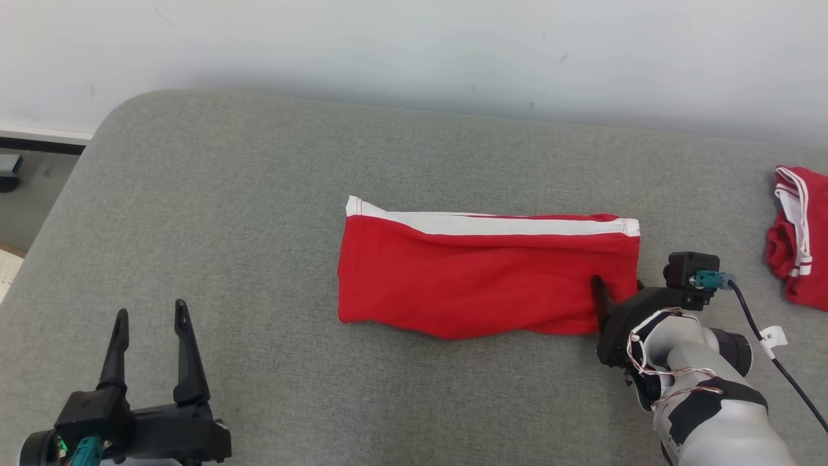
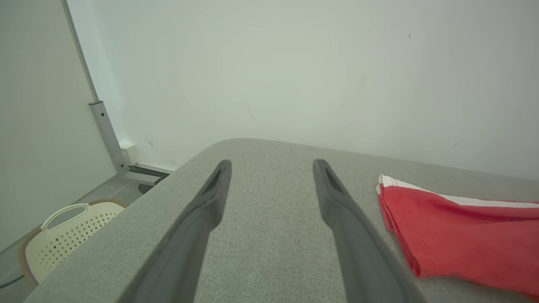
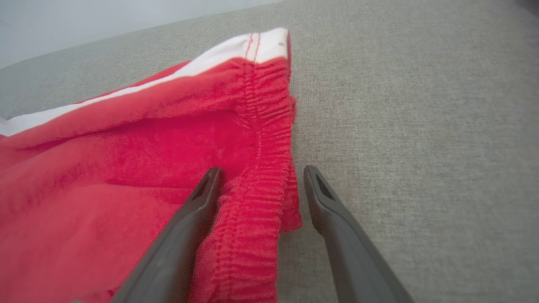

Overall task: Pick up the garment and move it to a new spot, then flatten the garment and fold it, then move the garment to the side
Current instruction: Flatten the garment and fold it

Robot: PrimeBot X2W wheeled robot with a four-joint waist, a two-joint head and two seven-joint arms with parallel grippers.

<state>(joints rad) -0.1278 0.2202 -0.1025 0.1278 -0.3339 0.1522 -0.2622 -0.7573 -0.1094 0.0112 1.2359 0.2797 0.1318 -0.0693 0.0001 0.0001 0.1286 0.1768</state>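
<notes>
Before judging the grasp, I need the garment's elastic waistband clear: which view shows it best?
Right wrist view: the gathered waistband lies close up between the right gripper's open fingers. Head view shows it small, at the garment's right edge; left wrist view, the opposite end.

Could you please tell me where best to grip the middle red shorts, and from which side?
Take the red shorts by the gathered elastic waistband at their right end, coming from the right: that thick edge lies between the fingers of the open right claw.
</notes>
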